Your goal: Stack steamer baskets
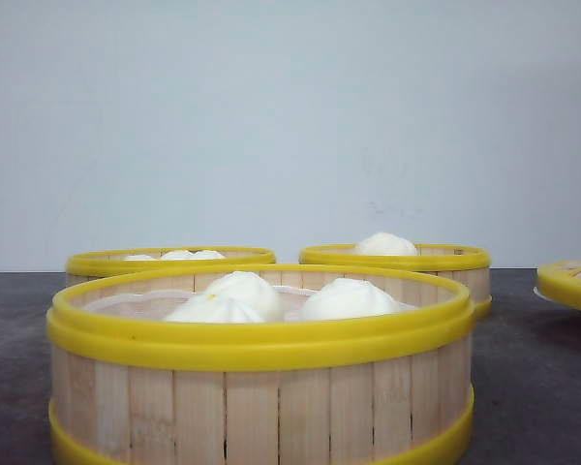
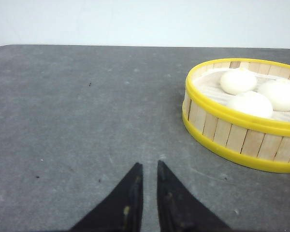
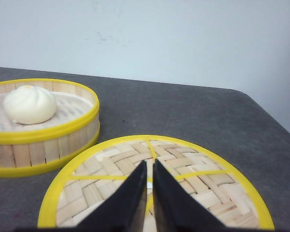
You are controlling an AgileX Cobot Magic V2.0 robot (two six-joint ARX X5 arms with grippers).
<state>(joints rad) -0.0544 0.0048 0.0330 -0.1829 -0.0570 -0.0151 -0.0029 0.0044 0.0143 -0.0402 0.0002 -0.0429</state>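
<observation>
Three steamer baskets sit on the dark grey table, and none is stacked on another. Front and centre, the nearest basket (image 1: 261, 387) fills the lower part of the front view, three white buns (image 1: 271, 298) resting inside on a pale liner. Behind it to the left stands a second basket (image 1: 169, 261), the tops of its buns just peeking over the yellow rim. Behind to the right, a third basket (image 1: 407, 260) shows a single bun (image 1: 385, 244) rising above its rim. At the far right edge of the front view a flat woven lid (image 1: 571, 281) with a yellow rim lies on the table, apart from the baskets.

Over to the left wrist camera: the left gripper (image 2: 149, 166) hangs above bare table, its two black fingers nearly together with only a thin gap, holding nothing. A basket with three buns (image 2: 241, 125) stands off to one side of it, not touched.

The right wrist camera shows the right gripper (image 3: 150, 164) directly over the woven lid (image 3: 183, 174), its black fingers likewise almost closed, a narrow slit between them, nothing gripped. Whether the tips touch the lid, I cannot tell. Beside the lid, close but apart, the one-bun basket (image 3: 43, 140) sits upright on the table.
</observation>
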